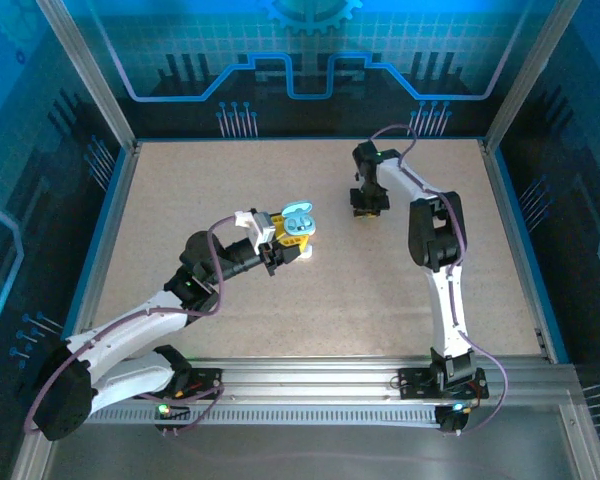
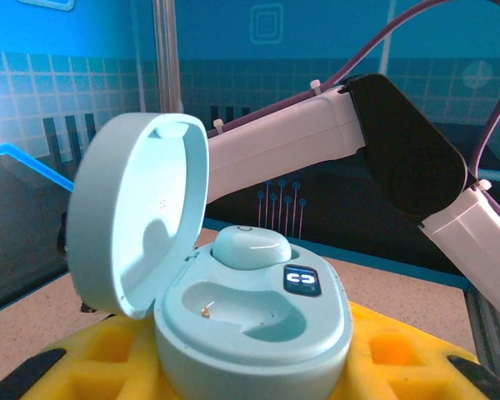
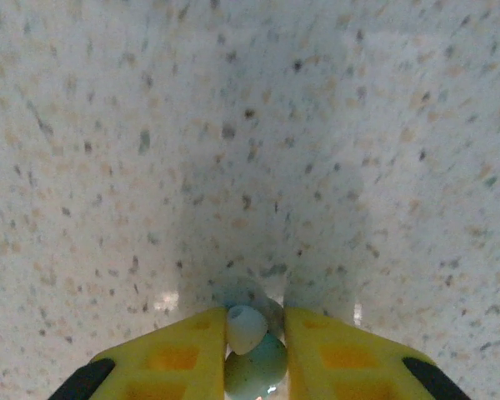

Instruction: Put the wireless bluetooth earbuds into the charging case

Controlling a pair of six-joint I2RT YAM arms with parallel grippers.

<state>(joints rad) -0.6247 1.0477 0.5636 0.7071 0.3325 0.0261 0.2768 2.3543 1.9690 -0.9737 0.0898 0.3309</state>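
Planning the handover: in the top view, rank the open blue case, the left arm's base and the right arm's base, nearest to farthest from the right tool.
From the right tool:
1. open blue case, to its left.
2. right arm's base, near edge.
3. left arm's base, near-left.

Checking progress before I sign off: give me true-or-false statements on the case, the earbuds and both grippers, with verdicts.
1. The pale blue rounded plastic charging case has its lid open. True.
2. Both slots of the case are filled. False: one pale blue seated earbud fills the far slot, and the near slot is empty.
3. The right gripper is closed on a small pale blue second earbud down at the speckled table. True.
4. The left gripper is empty. False: it holds the case.
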